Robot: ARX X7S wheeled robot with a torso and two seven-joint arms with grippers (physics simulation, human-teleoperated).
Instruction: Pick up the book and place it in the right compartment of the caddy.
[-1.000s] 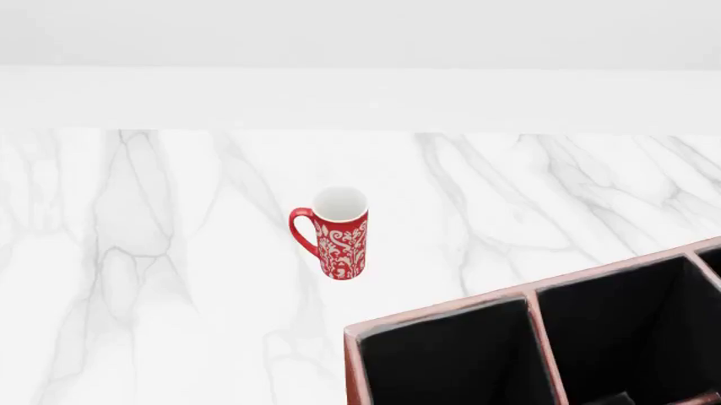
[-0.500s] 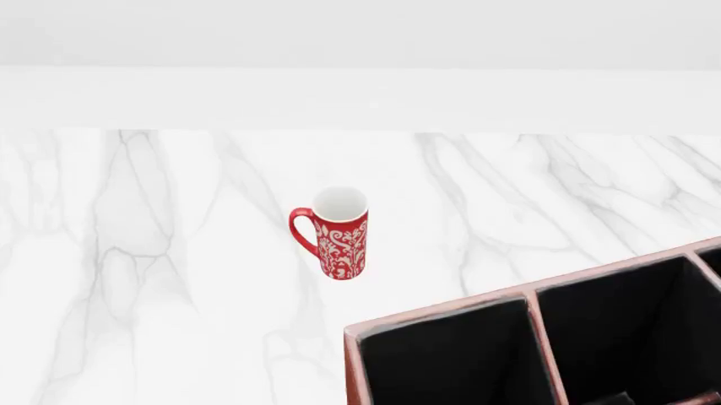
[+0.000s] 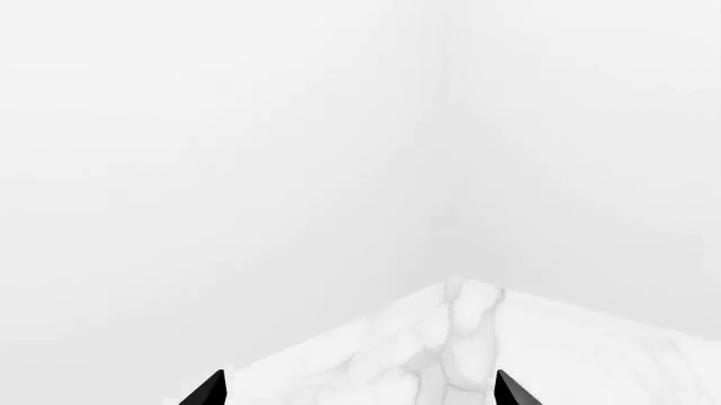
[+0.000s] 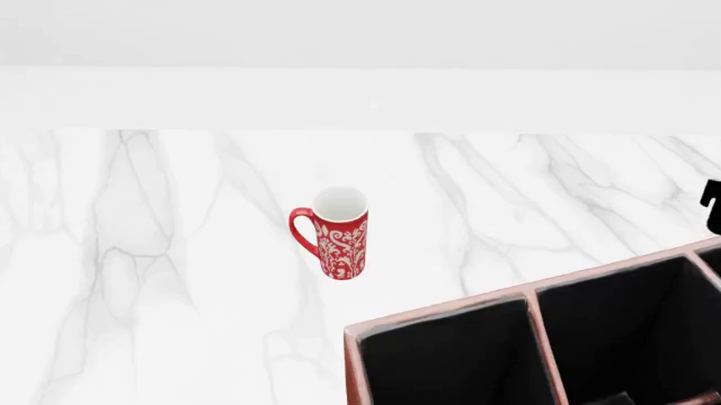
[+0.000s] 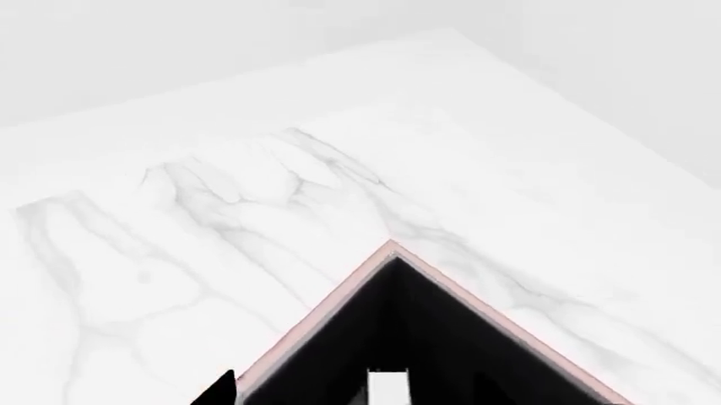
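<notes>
Hovering right gripper is sitting over caddy far-right corner; jaw state unclear. White edge inside is possibly the book. Left gripper is idling, spread, empty.

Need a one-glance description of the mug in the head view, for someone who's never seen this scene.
Start at the white marble table, which fills most of the head view. Near its middle, beyond the far-left corner of the reddish-brown caddy, stands the mug, upright and apart from the caddy. It is tall and narrow, red with a white scroll pattern, white inside, its handle pointing left, unlike the plain black-lined box.
</notes>
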